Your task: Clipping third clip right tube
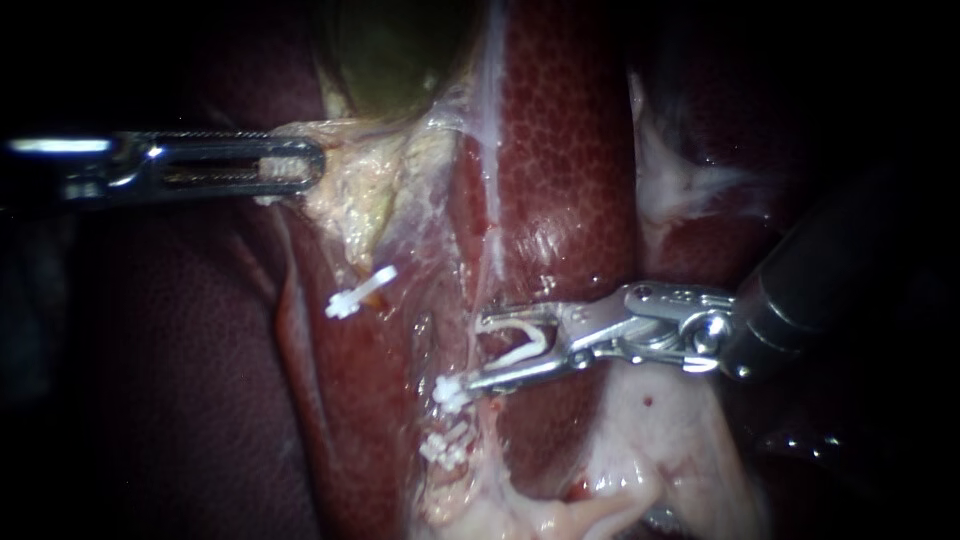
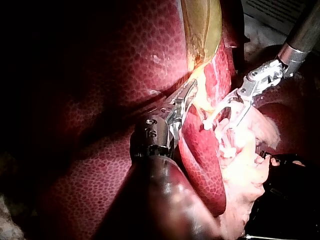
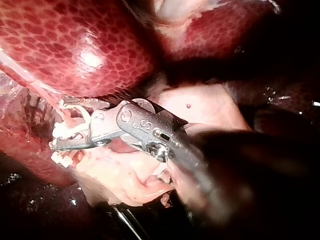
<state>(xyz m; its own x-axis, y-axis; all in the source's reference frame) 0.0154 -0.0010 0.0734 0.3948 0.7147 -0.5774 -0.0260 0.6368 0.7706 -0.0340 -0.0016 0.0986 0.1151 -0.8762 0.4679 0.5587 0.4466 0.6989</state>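
My right instrument (image 1: 490,348) comes in from the right. Its jaws stand apart with a white clip (image 1: 525,345) held between them, and both jaws touch it. They straddle the right tube (image 1: 472,345), a pale strand running down the middle. Lower on that tube sit white clips (image 1: 450,392) (image 1: 445,445). My left instrument (image 1: 300,165) is shut on pale tissue (image 1: 340,190) under the greenish gallbladder (image 1: 400,50), holding it to the left. The left wrist view shows its jaws (image 2: 187,95) on that tissue. In the right wrist view, the clip-carrying jaws (image 3: 65,132) are at the tube.
The dark red liver (image 1: 570,150) lies behind and on both sides of the tubes. Another white clip (image 1: 360,291) sits on a strand left of the right tube. Pale fatty tissue (image 1: 650,450) lies below my right instrument's shaft (image 1: 820,290).
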